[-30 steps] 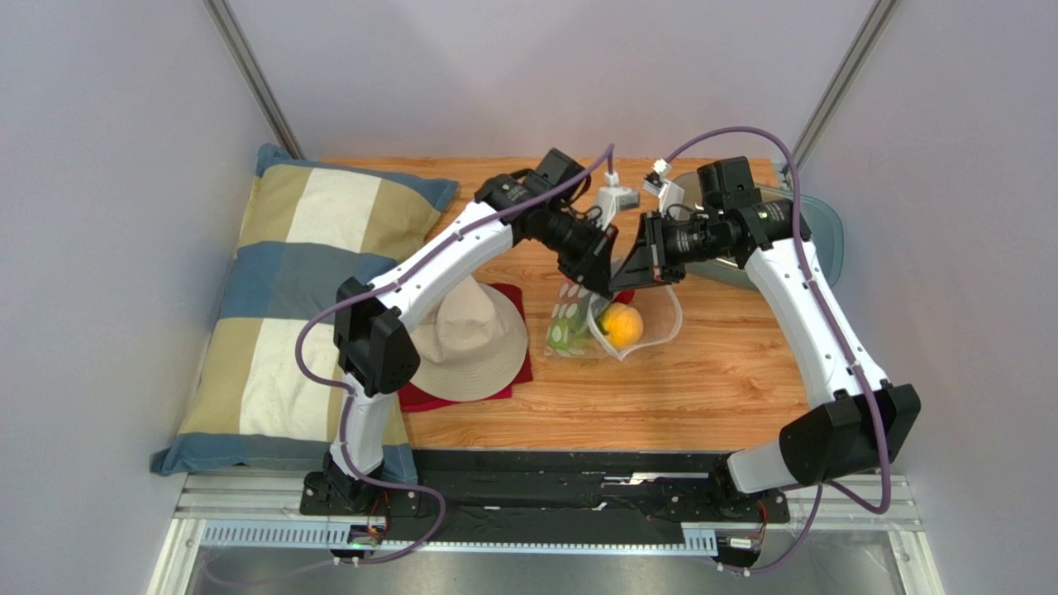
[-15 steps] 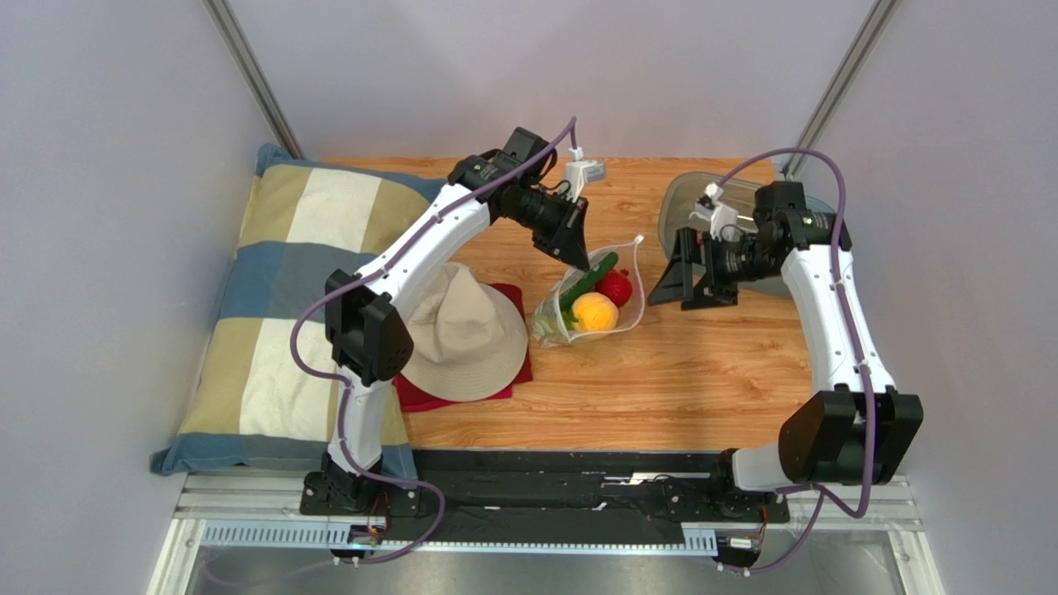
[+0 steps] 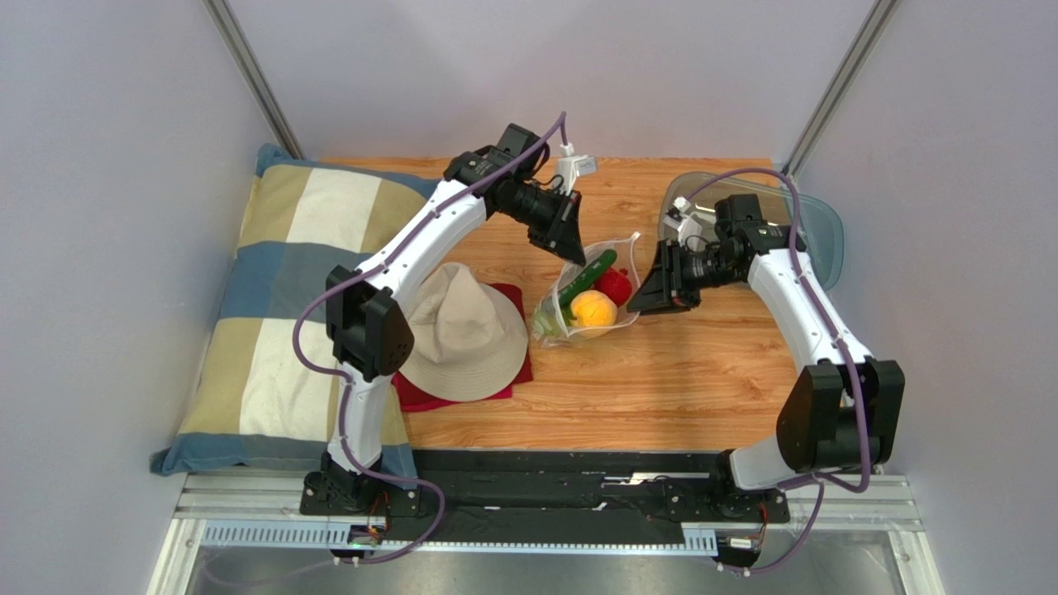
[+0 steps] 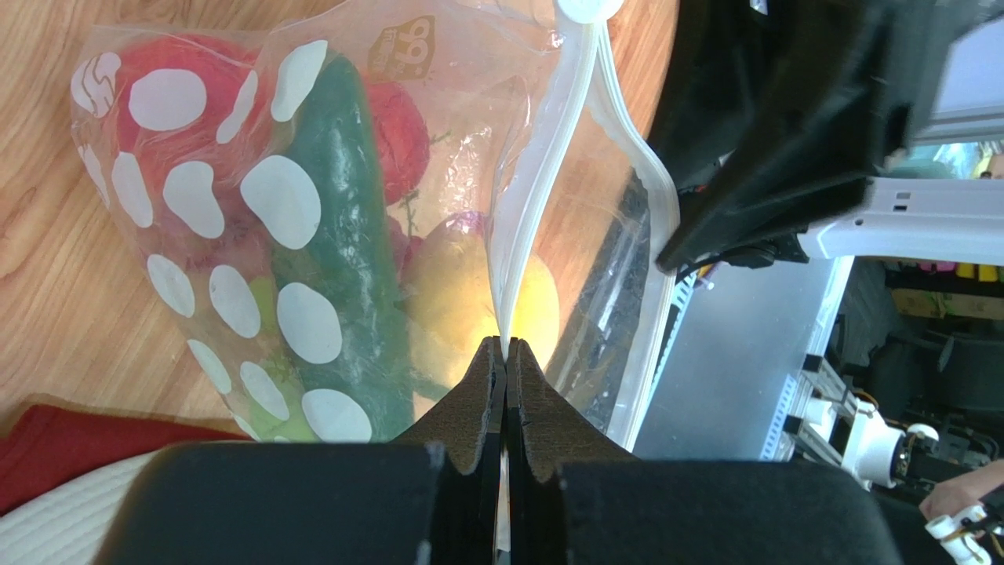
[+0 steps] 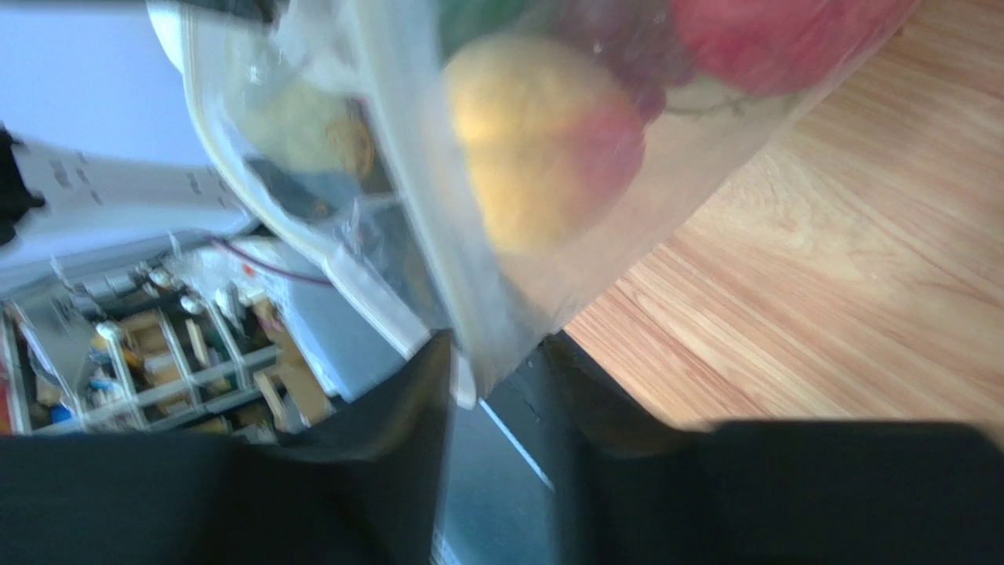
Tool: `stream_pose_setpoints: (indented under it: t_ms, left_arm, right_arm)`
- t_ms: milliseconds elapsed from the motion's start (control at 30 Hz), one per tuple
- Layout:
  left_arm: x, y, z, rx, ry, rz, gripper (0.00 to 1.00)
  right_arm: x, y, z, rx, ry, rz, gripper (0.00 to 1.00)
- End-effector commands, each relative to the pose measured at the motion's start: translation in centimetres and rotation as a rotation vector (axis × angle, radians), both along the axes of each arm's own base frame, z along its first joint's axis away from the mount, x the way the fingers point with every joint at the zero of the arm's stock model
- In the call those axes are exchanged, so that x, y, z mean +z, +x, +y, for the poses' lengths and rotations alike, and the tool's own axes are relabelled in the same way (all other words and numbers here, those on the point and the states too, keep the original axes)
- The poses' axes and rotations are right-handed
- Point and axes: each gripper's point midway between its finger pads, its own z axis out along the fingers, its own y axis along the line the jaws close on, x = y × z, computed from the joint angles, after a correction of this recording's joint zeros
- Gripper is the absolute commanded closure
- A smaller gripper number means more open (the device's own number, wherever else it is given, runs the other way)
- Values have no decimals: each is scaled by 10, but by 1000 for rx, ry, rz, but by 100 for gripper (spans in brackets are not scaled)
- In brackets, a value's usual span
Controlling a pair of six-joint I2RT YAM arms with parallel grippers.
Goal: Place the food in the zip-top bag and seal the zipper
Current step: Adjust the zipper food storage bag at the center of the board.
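**Left hand pinched shut, right hand parted**

The left arm (image 3: 416, 248) rises from its base, bends at the elbow and stretches rightward, wrist tilted down; the left hand (image 4: 507, 349) has its two fingers pressed flat together, nipping the zipper (image 4: 527, 236) at their tips; the right arm (image 3: 813, 316) climbs from its base, folds at the elbow and reaches leftward, wrist low; the right hand (image 5: 495, 377) faces the left one, its fingers apart with a clear gap; the two hands sit near each other, not touching.
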Motion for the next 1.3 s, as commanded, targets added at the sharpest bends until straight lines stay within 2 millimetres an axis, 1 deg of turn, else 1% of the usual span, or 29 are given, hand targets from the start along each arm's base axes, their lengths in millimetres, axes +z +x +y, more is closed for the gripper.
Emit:
stream_pose_setpoints:
  t_ms: [0,33,67,167,200,233,267,300,333,367,400,433,500,567,633,733,767,800,833,900,933,967,1033,1133,1267]
  left_arm:
    - [21,-5,-4,-32,-49,-42,100]
    - [22,-9,-6,-43,-48,-49,100]
    - [22,-12,-6,-56,-44,-63,100]
    - [25,-19,-9,-78,-49,-69,100]
    - [27,-20,-9,-80,-51,-72,100]
    - [28,-20,-8,-81,-50,-71,100]
    - [36,-20,-10,-89,-60,-98,100]
    - [39,-19,-11,-91,-59,-115,100]
    - [37,-18,-11,-91,-42,-119,100]
    - [45,-17,-14,-109,-51,-165,100]
    - [44,-18,-15,-120,-46,-175,100]
    - [37,-20,-16,-137,-32,-157,100]
    - [31,-24,-18,-170,-29,-159,100]
    - [21,-30,-20,-204,-34,-120,100]
    - [12,-30,-21,-207,-22,-90,100]
    - [6,-29,-21,-207,-9,-79,100]
    - [7,-29,-21,-207,-10,-80,100]
    - [8,-30,-21,-212,-14,-87,100]
    - [9,-31,-22,-219,-19,-85,100]
    - [16,-32,-24,-227,-30,-103,100]
    - [16,-33,-23,-231,-25,-110,100]
    - [21,-34,-25,-241,-29,-134,100]
    - [22,-34,-25,-242,-26,-135,100]
    - [23,-36,-28,-255,-44,-123,100]
    - [19,-39,-28,-280,-48,-110,100]
  right_arm:
    - [9,19,12,-32,69,-27,85]
    - [11,20,14,-37,77,-32,95]
    - [13,21,15,-43,81,-31,100]
    - [21,18,17,-49,101,-58,100]
    - [35,13,19,-66,129,-69,100]
    - [40,7,23,-63,165,-62,100]
    - [55,7,28,-55,195,-123,100]
    - [67,1,34,-69,229,-111,100]
    - [83,-12,44,-39,248,-158,100]
    - [87,-14,50,-30,259,-192,100]
    - [88,-18,55,-18,259,-203,100]
    - [86,-21,60,-1,243,-236,100]
    - [68,-20,59,-4,206,-216,100]
    - [49,-15,58,2,172,-200,100]
    - [39,-11,55,3,144,-209,100]
    - [32,-7,53,-6,124,-245,100]
    - [39,-3,54,-20,144,-280,100]
    - [37,-3,55,-28,155,-279,100]
    - [43,1,59,-30,172,-314,100]
    - [47,3,64,-36,187,-324,100]
    - [53,7,68,-41,189,-352,100]
    - [56,10,70,-48,192,-359,100]
    - [64,16,74,-65,207,-369,100]
    - [66,24,77,-94,206,-392,100]
    - [51,29,76,-111,173,-378,100]
